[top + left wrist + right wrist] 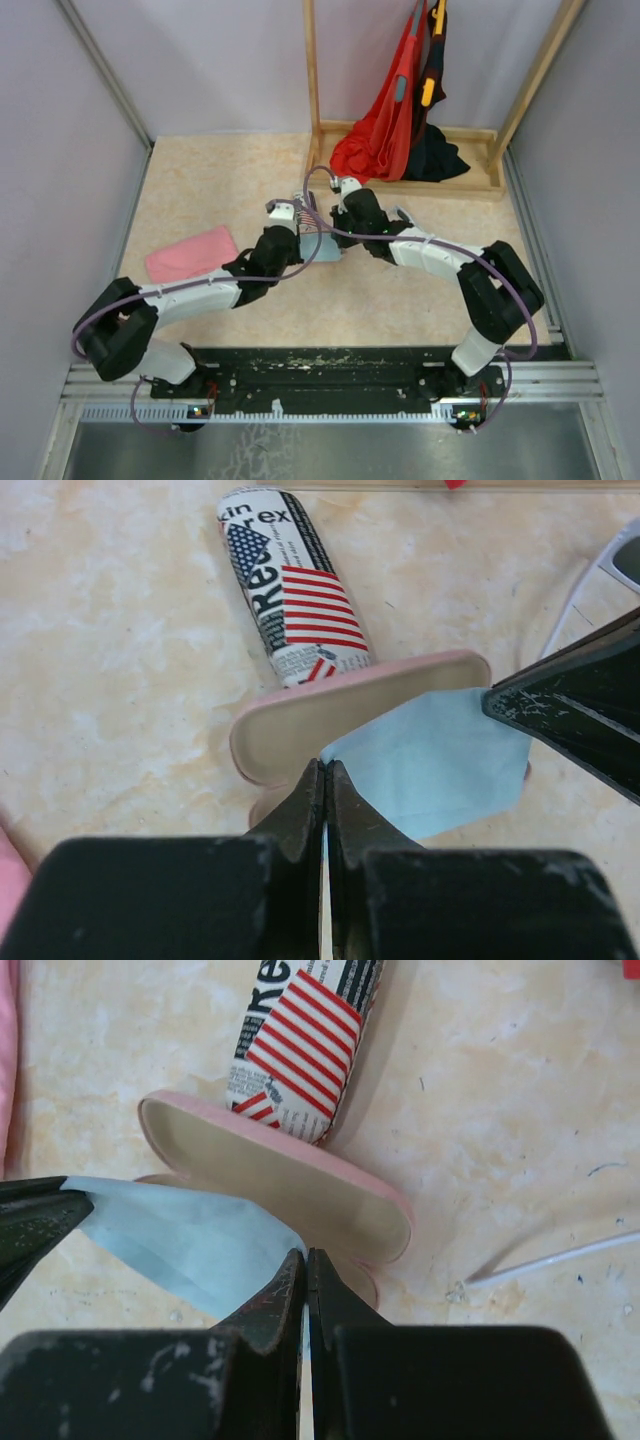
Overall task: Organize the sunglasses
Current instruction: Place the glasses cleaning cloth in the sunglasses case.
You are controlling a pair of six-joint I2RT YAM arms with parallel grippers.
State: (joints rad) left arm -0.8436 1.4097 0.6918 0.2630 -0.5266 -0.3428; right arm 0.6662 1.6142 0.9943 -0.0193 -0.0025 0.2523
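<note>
Sunglasses (615, 555) with a white frame lie on the counter (110, 680) at the far right, beyond the open pink case (330, 715). The left claw (325, 768) and right claw (305, 1255) each pinch a corner of the blue cloth (430, 760), stretched over that case. The right arm looks nearer to the pair; only a thin slanted temple (560, 1258) shows beside its claw.

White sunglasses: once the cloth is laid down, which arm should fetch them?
Right, likely. Both pairs of jaws are shut on the light-blue cloth above the open pink case, but the white sunglasses lie past the right gripper, on the side away from the left gripper.
</note>
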